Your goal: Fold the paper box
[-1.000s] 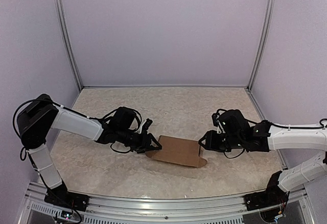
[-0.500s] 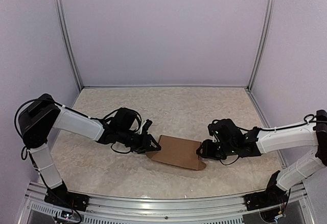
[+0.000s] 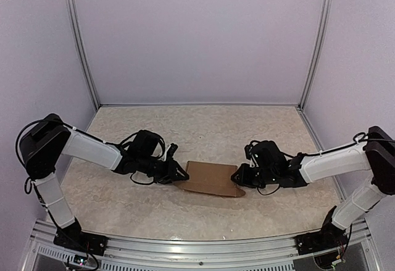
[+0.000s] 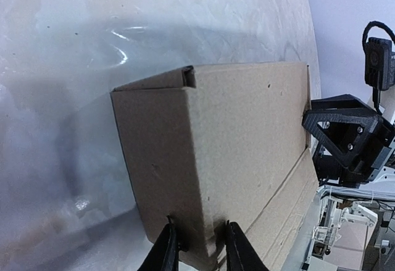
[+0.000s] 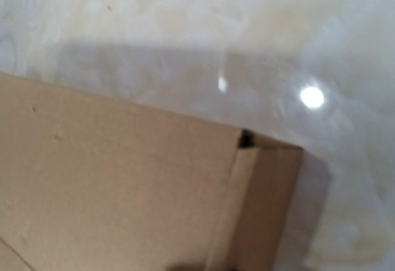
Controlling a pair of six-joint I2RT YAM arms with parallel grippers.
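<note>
Box lies flat on the table, front-centre, assembled into a slim shape with its front flap still open, directly between the two arms. Left gripper is at the box's left end, jaws narrowed to a small gap with the cardboard end wall pinched between them. Right gripper touches the box's right end; it's nearly shut, but I can't tell whether it grips.
</note>
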